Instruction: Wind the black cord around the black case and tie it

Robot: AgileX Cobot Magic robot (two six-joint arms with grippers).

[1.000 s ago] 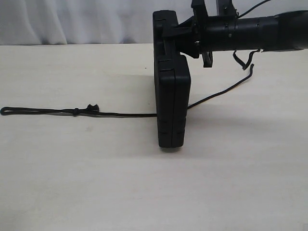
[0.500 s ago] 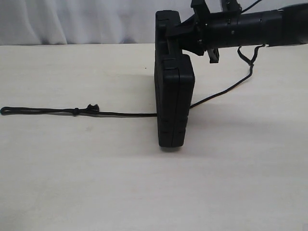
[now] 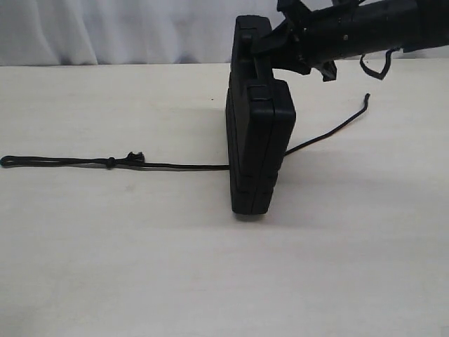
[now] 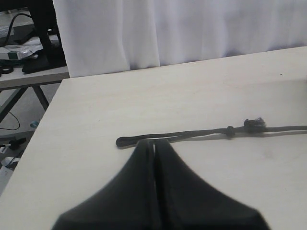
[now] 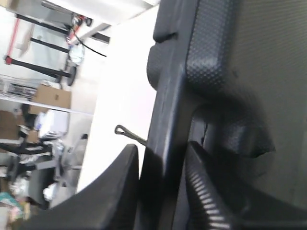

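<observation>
The case [image 3: 258, 140] had tipped further as the right claw [image 3: 257, 48] turned, clamped on its top edge. Below that claw the cord [image 3: 70, 161] ran under the case across the pale table [image 3: 140, 267]. The left claw [image 4: 154, 149] was pressed shut, empty, the cord's loop just ahead; white curtain [image 3: 105, 31] behind

Black case [image 3: 256, 151] with stippled grain, black braided cord [image 3: 70, 161], pale cream table [image 3: 140, 267], white pleated curtain [image 3: 105, 31].

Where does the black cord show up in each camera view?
Exterior: cord runs along the table from far left to the case, reappearing on its right.
Left wrist: it crosses the table beyond the shut left claw.
Right wrist: only its end loop shows, beside the case.
Shared landmark: the end loop.
</observation>
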